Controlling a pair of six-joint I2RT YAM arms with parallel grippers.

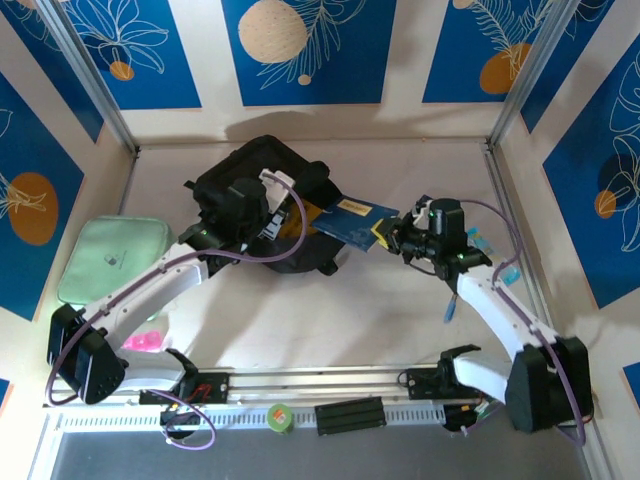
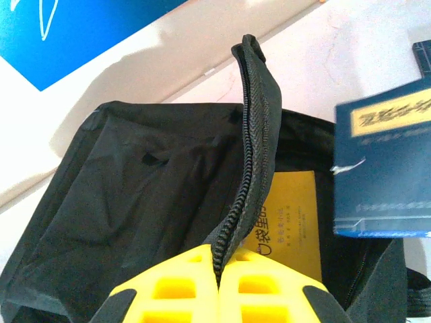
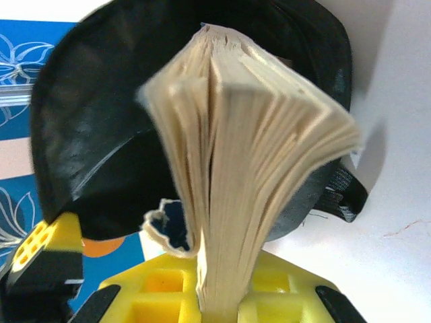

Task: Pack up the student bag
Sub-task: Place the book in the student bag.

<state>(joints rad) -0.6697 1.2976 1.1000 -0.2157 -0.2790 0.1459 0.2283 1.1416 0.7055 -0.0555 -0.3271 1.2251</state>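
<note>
- Overhead view: a large black soft fabric backpack [image 1: 250,165] lies at the back middle of the pale bench [image 1: 330,310], its mouth facing right. The left tool [image 1: 262,208] is at the opening. The right tool [image 1: 388,235] holds a dark blue paperback book with a yellow label [image 1: 350,218], whose far end reaches the mouth. A mint-green padded pouch [image 1: 110,255] lies well apart, at the left.
- Left wrist view: the left tool [image 2: 219,269] has its yellow fingers pinched tight on the zipper edge [image 2: 252,134] of the backpack [image 2: 135,188], lifting it into a ridge. A yellow-covered book [image 2: 289,208] lies inside. The blue book [image 2: 387,168] hangs blurred at the right, near the rim.
- Right wrist view: the right tool [image 3: 215,299] is clamped narrow on the book [image 3: 249,155] at one end. The pages fan out and a cover corner is curled. The backpack [image 3: 87,134] gapes open behind.
- Risks, as a judgement: the splayed pages or curled cover may catch on the rim and crumple. The thin zipper edge could slip from the left tool, letting the mouth sag against the book. Gripped at one end, the book may pivot or slide loose.
</note>
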